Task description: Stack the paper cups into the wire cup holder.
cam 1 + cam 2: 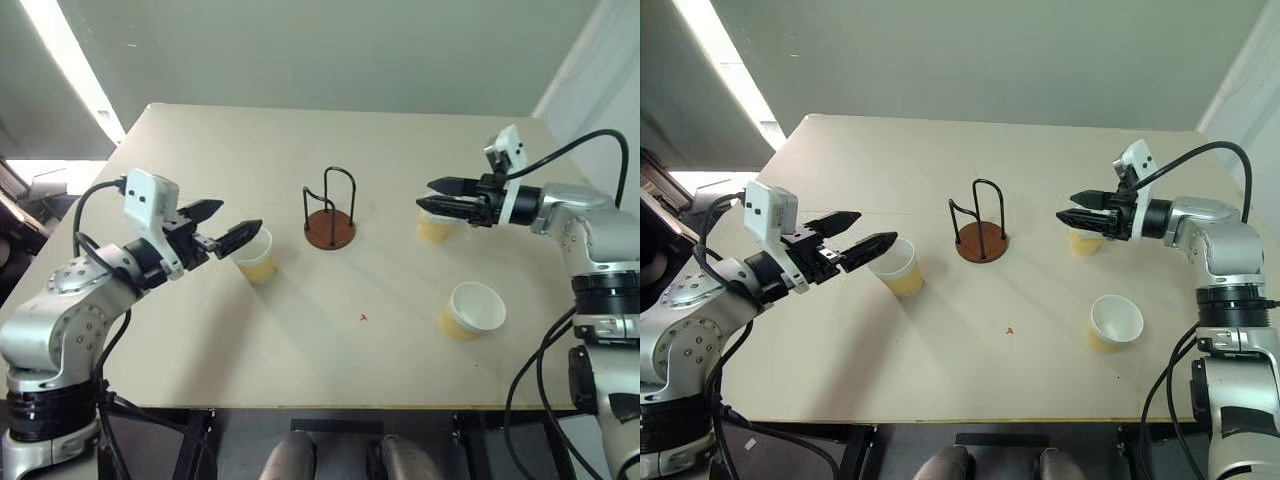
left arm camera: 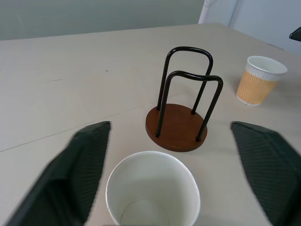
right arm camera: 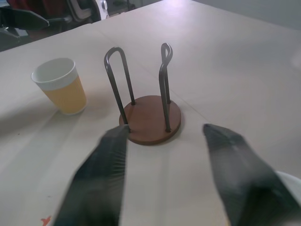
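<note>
The wire cup holder (image 1: 330,226), a brown disc with black wire loops, stands empty at mid-table. One paper cup (image 1: 257,254) stands upright left of it. My left gripper (image 1: 236,220) is open, and in the left wrist view its fingers (image 2: 77,165) flank this cup (image 2: 153,188) without touching it. A second paper cup (image 1: 434,228) stands right of the holder, partly hidden under my right gripper (image 1: 428,197). That gripper is open, its fingers (image 3: 101,174) pointing at the holder (image 3: 150,120). The third paper cup (image 1: 472,310) sits nearer the front right, clear of both grippers.
The pale table (image 1: 300,350) has a small red mark (image 1: 363,318) near its front middle. Its front edge runs just below that mark, and the back edge meets a grey wall.
</note>
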